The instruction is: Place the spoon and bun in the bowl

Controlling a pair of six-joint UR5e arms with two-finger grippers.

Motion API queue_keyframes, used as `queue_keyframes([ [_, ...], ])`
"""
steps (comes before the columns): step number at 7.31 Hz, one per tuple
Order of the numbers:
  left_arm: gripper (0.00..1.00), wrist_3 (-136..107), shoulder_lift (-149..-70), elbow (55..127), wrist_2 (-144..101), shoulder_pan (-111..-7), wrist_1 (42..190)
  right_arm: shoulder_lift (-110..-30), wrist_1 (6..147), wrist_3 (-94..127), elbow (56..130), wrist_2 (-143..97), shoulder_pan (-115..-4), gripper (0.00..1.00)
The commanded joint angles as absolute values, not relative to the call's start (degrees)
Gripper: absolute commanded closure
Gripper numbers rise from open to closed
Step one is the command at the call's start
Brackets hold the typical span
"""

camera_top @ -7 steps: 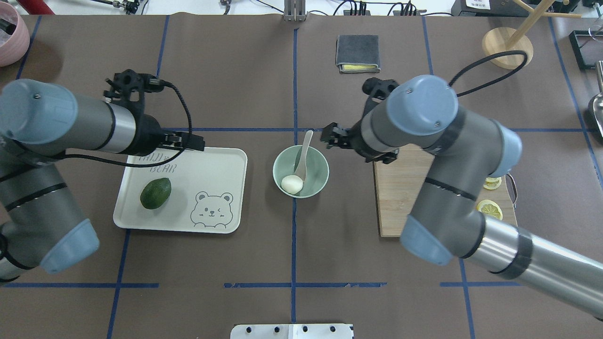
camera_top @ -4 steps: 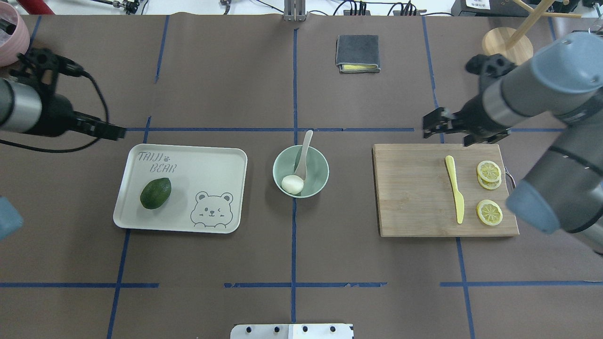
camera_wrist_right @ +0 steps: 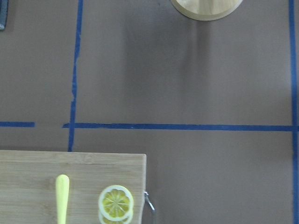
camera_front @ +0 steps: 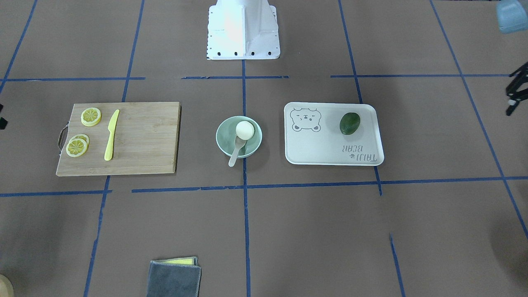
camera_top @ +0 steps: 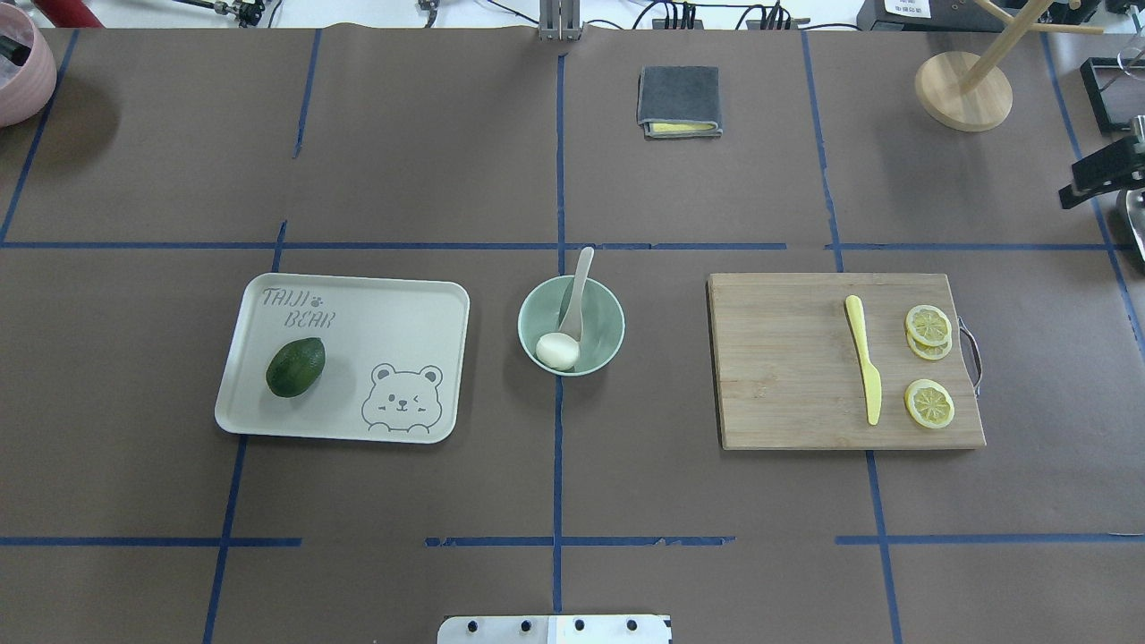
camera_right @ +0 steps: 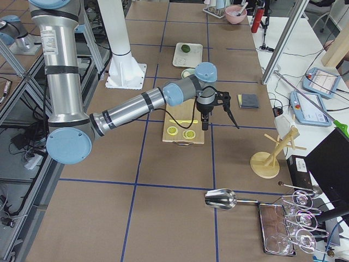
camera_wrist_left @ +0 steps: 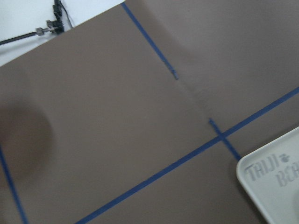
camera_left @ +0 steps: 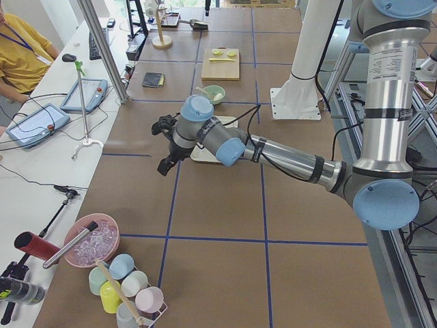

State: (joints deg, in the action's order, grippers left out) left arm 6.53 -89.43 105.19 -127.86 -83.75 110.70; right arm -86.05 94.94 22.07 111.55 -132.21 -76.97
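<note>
Brown table (camera_top: pixel 555 465) | bun (camera_top: pixel 556 351), spoon (camera_top: pixel 580 286) inside bowl (camera_top: pixel 610 344) | right gripper (camera_top: pixel 1073 190) half-cropped, jaws unclear

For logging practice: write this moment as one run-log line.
bun: in bowl | spoon: scoop in bowl, handle over rim | left gripper, right gripper: far from bowl | status: looks done

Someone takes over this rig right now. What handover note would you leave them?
The left claw: out by the table's edge, clear of the job's things; open or shut unclear.
The right claw: same, at the opposite edge.
The bun lies in the bowl; the spoon has its scoop in it, handle leaning over the rim.
Done: both placed. Left: nothing apparent.
</note>
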Motion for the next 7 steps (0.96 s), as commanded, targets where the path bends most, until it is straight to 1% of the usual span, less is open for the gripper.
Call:
queue_keyframes([
  [1,0.0,14.7,-93.5,102.5,-131.9,-90.5,94.4,-88.1,102.7,5.1,109.7,-133.5,-85.3,0.0],
  [2,0.0,14.8,-92.0,102.7,-136.2,-91.0,89.7,-89.0,102.4,0.9,106.6,-139.0,-87.5,0.0],
  [3,0.0,15.2,-86.1,101.8,-136.9,-90.8,91.6,-89.6,102.0,0.6,105.5,-139.6,-87.7,0.0],
  [5,0.0,14.9,-83.8,99.3,-136.3,-90.9,99.4,-90.7,101.9,0.9,105.7,-139.6,-87.6,0.0],
  [6,0.0,14.9,-85.4,97.9,-136.1,-90.8,99.2,-90.7,102.0,1.1,105.6,-139.3,-87.5,0.0],
  [7,0.0,15.0,-85.5,99.1,-136.1,-91.0,99.2,-90.8,101.9,1.1,105.6,-138.3,-87.5,0.0],
])
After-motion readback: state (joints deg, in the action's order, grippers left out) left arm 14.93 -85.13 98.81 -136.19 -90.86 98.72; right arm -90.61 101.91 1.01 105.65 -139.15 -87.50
